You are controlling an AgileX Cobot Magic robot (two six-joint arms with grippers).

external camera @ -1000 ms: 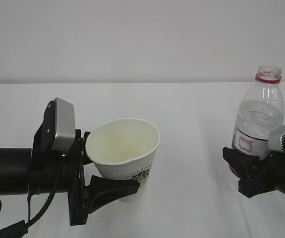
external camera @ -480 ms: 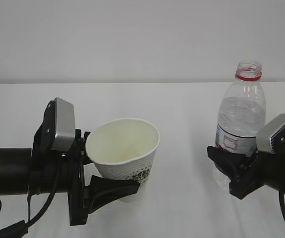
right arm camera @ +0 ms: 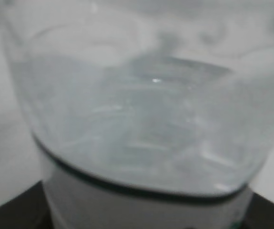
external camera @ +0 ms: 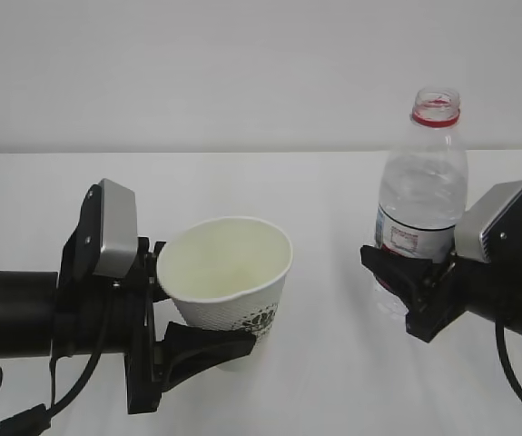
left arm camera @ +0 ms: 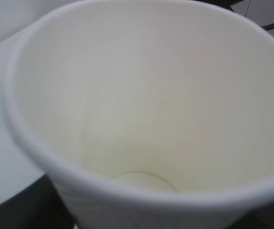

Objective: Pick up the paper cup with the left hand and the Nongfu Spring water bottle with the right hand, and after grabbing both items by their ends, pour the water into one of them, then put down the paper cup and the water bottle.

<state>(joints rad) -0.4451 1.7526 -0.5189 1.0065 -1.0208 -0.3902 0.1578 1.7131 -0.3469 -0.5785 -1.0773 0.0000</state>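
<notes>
The left claw (external camera: 183, 341) sits in the lower left of the exterior view, its fingers spread fairly wide and closed around the lower part of the cup (external camera: 226, 286). The cup is held off the tabletop (external camera: 333, 182), tilted so its mouth faces up and slightly toward the camera. In the left wrist view the cup (left arm camera: 141, 119) fills the frame and its cream inside looks dry, with nothing in it.

The right claw (external camera: 406, 282) is at the right of the exterior view, also partly open and gripping the bottle (external camera: 421, 200) around its lower body, near the red-and-white label. The bottle stands close to upright, long axis vertical, its open red-ringed neck at the top of the frame. The right wrist view shows water (right arm camera: 141, 119) in the bottle (right arm camera: 141, 200), its surface slightly slanted.

The relation that matters is cup to bottle mouth: the cup lies to the left of the bottle and lower, with a clear stretch of tabletop between them. The bottle's neck stands well above the cup's rim. To pour, the right arm would probably need to close that sideways gap and tip the neck leftward over the rim. No stream is visible yet, so pouring looks not yet begun.
</notes>
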